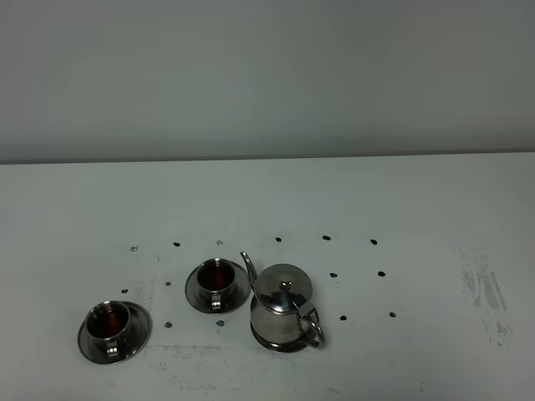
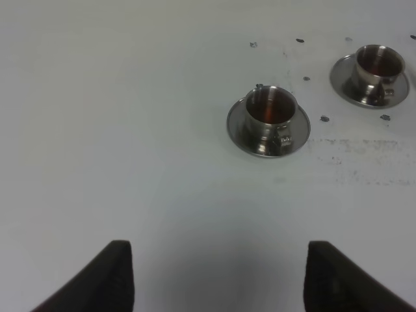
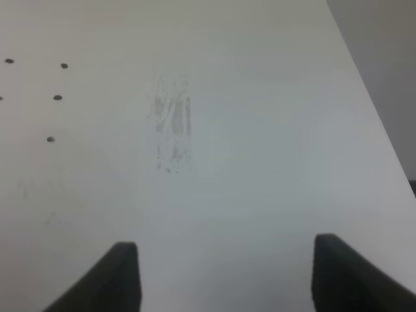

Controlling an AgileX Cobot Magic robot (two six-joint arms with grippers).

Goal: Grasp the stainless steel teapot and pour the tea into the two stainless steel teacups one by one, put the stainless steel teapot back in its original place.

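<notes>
Both pincers hang above bare surface with nothing between their fingers. The right pincer [image 3: 224, 276] stands wide apart over a scuffed grey patch [image 3: 173, 127], well off to the right of the stainless steel teapot [image 1: 282, 307], which does not show in its wrist view at all. The left pincer [image 2: 218, 276] is likewise spread, and holds nothing; ahead of it sit the two stainless steel teacups, the nearer teacup [image 2: 270, 112] and the farther teacup [image 2: 378, 67], each on its saucer.

Taking the teapot as landmark: it stands upright on the surface [image 1: 418, 209] with its lid on, its spout [image 1: 247, 269] curving up toward the back left and its loop handle [image 1: 311, 326] turned toward the front right. One teacup [image 1: 216, 279] sits just beside the teapot on the spout side; the other teacup [image 1: 110, 323] lies farther left and nearer the front. Both appear to hold dark liquid already, so pouring looks done or nearly so, and the teapot may already be back in place.

If a grasp is still due, the right pincer seems the better choice, since the handle faces its side. It should come in level, with one finger through the loop and one outside it, and close on the handle's upright stretch. Polished steel is likely slippery, so a firm, centred hold matters, and the lift should stay vertical until the spout clears the neighbouring cup.
</notes>
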